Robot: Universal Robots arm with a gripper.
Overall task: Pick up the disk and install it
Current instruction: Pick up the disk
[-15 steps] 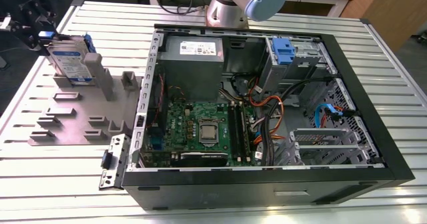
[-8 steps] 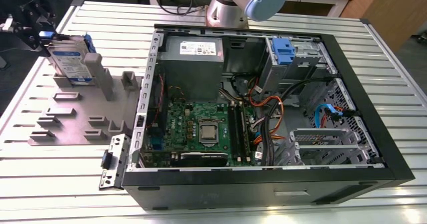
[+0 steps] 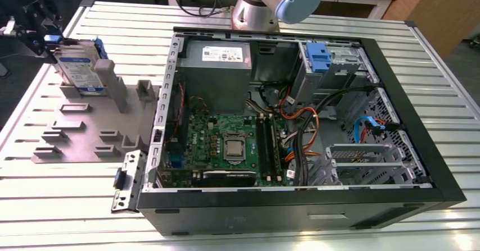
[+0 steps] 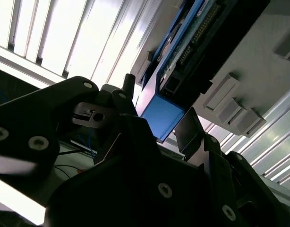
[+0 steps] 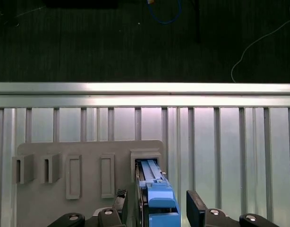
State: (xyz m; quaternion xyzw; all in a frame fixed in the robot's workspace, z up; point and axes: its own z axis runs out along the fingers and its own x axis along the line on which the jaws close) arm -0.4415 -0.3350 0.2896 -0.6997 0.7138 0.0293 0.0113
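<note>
Disk (image 3: 80, 67) is standing upright in a slot of the grey holder (image 3: 90, 124) on the table (image 3: 60, 206), at the exterior view's left. Claw (image 5: 157, 204) is straddling the disk's blue-railed top end, spread wide and gripping nothing.

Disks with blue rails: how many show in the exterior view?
1. The disk stands upright in the grey holder at the exterior view's left, outside the computer case; more may hide inside.
</note>
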